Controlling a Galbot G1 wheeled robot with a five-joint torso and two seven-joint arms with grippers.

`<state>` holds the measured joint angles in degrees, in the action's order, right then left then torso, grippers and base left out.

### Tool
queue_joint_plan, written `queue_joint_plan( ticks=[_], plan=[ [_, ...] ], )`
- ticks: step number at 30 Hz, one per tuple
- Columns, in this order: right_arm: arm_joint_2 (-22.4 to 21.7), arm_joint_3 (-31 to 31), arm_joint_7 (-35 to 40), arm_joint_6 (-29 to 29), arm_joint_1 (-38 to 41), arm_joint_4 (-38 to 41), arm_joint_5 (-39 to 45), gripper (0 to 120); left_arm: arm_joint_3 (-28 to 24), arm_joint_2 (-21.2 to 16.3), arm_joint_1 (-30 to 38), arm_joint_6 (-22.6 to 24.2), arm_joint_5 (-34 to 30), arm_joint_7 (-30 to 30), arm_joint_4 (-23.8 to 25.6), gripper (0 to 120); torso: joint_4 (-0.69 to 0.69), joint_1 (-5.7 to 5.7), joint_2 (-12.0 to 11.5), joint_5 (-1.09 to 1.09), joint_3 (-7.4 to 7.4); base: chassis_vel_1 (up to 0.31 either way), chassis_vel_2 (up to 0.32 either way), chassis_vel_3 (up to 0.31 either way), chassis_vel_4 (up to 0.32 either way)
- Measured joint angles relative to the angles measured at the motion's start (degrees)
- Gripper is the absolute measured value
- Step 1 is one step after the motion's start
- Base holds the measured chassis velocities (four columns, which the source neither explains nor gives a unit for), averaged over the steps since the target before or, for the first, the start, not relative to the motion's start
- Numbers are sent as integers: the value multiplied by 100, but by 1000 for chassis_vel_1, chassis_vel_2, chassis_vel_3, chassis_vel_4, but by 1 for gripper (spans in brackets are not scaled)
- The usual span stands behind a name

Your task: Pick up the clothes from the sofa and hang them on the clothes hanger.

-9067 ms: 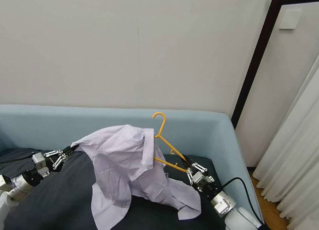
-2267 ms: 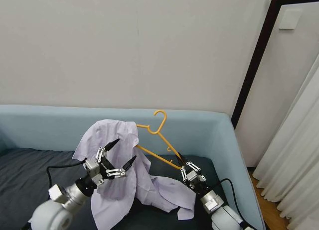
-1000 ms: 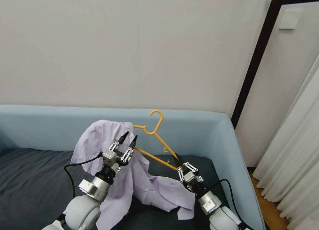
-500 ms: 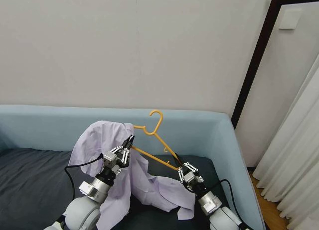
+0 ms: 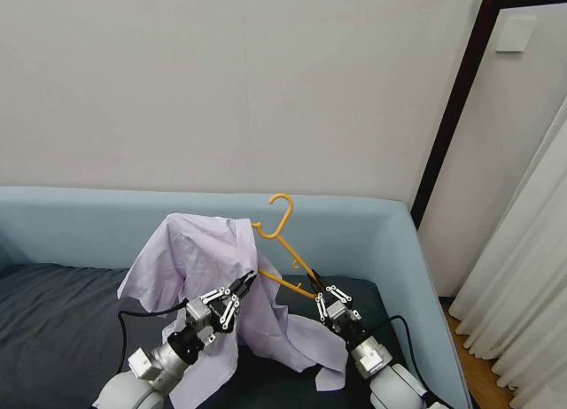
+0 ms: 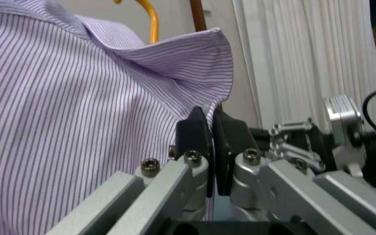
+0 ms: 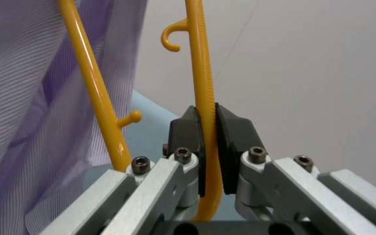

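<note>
Nearest, at the low end of the orange hanger [image 5: 276, 238]: clamped by the right gripper [image 5: 317, 290], pads pressed shut with the rod between them. Seen close from the right wrist as one rod of the hanger [image 7: 201, 73] running straight up out of the right gripper [image 7: 209, 142], with the second rod just beside it and a fold of the shirt [image 7: 18, 98] hanging against that second rod.

Just left of the hanger's low end: held up by the left gripper [image 5: 246, 281], the front edge of the lilac striped shirt [image 5: 190, 254]. Pads all but closed, with the cloth pinched between them. Looked the same from the left wrist, where the shirt [image 6: 77, 98] dropped from its collar into the left gripper [image 6: 211, 142], with the hanger [image 6: 150, 19] above and the right gripper [image 6: 305, 147] farther off.

Tilted, the hanger, with the hook uppermost and the gripped end lowest. Draped over the hanger's raised left arm, collar up near the hook. Trailed down below the hanger onto the dark seat [image 5: 53, 312] of the sofa [image 5: 80, 219].

Behind the hanger: pale blue sofa back, then plain white wall [image 5: 221, 81]. Right of the hanger and farther off: dark door frame [image 5: 452, 117] and white curtain [image 5: 532, 276].
</note>
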<state>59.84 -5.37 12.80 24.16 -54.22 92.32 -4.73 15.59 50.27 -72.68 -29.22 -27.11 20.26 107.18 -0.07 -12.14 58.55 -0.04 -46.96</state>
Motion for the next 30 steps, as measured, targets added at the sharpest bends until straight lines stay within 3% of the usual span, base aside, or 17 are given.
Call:
queue_joint_plan(
  ticks=[5,10,17,23,26,27,30],
  plan=[
    [-54,32,59,-120,0,114,151,5,242,6,-150,-50,235,58,-140,0,0,0,0,0,0,0,0,0,0],
    [-130,67,149,-250,-40,284,262,5,467,26,-255,-123,323,-272,-197,0,0,0,0,0,0,0,0,0,0],
    [-145,155,122,-139,-47,300,-186,5,468,138,-355,-266,382,-641,-159,2,-1,0,0,1,0,0,0,0,0],
    [-134,228,62,98,19,142,-571,5,535,250,-558,-548,683,-739,-234,23,0,0,0,0,0,0,0,0,0],
    [-63,229,60,243,111,-97,-743,5,782,101,-780,-847,825,-542,-104,38,0,0,0,-1,0,0,0,0,0],
    [-63,229,60,243,111,-97,-743,5,782,101,-780,-847,825,-542,-104,38,0,0,0,-1,0,0,0,0,0],
    [75,275,59,401,201,-345,-990,5,1338,-199,-1028,-983,250,421,204,51,1,0,0,-1,0,0,0,0,0]
  ],
)
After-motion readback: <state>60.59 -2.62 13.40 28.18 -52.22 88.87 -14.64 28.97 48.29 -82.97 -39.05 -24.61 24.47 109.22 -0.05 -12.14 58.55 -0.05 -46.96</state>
